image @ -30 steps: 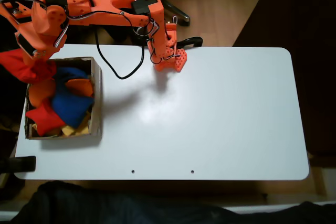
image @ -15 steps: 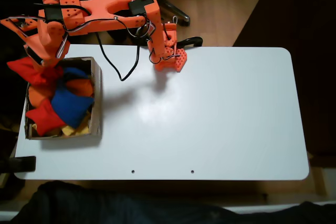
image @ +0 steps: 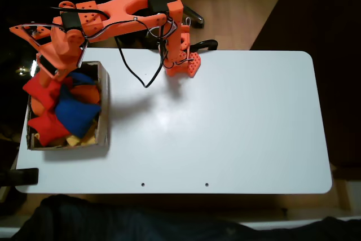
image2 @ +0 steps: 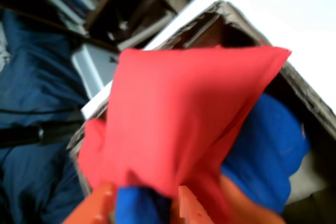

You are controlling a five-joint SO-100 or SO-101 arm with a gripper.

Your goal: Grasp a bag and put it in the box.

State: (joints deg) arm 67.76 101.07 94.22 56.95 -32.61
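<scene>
The white table (image: 225, 122) carries the orange arm's base (image: 181, 63) at 12 o'clock and the brown cardboard box (image: 104, 105) at 9 o'clock in the fixed view. The arm (image: 121, 9) reaches from the base toward 9 o'clock, over the box. Inside lie a blue beanbag (image: 73, 112), another red beanbag (image: 48, 128) and an orange beanbag (image: 86, 93). The pincer (image2: 144, 203) is letting go of the red bag (image2: 184, 114), which hangs over the box's far-left corner.
</scene>
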